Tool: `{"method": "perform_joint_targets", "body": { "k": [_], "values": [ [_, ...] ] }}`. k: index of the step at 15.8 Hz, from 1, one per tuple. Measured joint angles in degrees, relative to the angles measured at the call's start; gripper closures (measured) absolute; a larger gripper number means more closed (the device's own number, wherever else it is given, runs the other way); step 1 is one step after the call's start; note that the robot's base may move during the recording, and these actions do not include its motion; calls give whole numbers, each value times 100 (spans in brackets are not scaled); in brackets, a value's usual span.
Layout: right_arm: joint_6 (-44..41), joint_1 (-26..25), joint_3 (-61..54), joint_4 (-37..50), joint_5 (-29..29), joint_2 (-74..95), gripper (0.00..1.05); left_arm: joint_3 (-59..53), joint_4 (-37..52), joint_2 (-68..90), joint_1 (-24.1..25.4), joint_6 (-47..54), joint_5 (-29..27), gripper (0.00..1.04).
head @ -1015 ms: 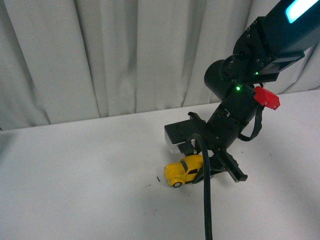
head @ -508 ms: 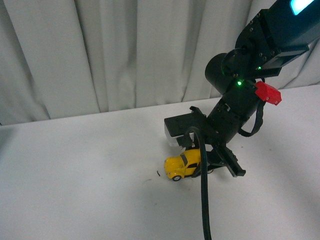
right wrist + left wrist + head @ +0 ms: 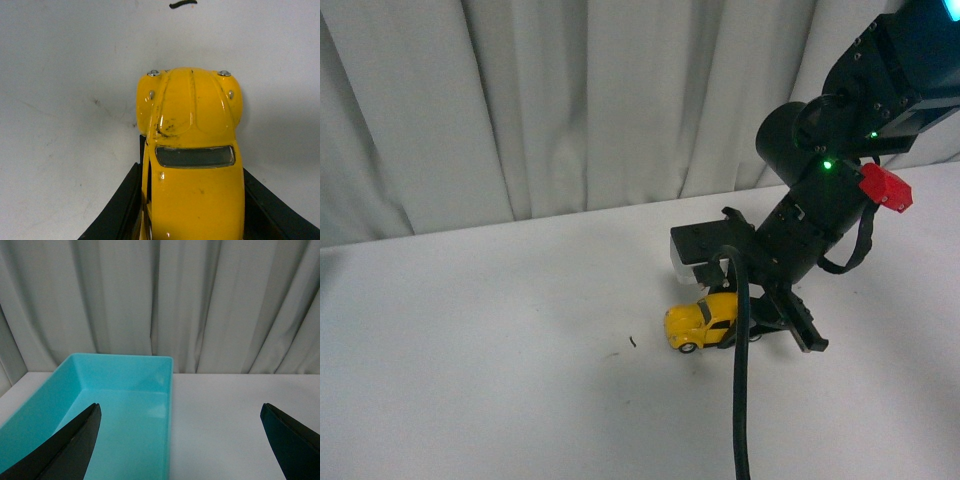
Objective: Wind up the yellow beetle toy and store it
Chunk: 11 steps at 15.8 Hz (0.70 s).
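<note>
I see my right end effector [image 3: 738, 326] clenched on the yellow beetle toy [image 3: 701, 321], on the white bench [image 3: 470, 380] (nose toward 8 o'clock); left end effector [image 3: 179, 412] released, teal bin [image 3: 120, 362] ahead

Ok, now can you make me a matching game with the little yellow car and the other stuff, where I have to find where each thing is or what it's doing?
Things:
1. yellow beetle toy
2. turquoise box
3. left pincer
4. plastic clip

Clues:
a. open wide, holding nothing
b. red, up on the right arm
c. on the white table, squeezed in the right pincer
d. close to the curtain, nothing showing inside it

Pairs: 1-c, 2-d, 3-a, 4-b.
</note>
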Motion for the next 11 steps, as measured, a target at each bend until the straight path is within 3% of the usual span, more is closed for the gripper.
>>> {"method": "perform_joint_targets", "body": {
  "k": [11],
  "values": [
    [-317, -728, -560, 0, -208, -254, 61, 0, 2, -2, 0, 0, 2, 7]
  ]
}}
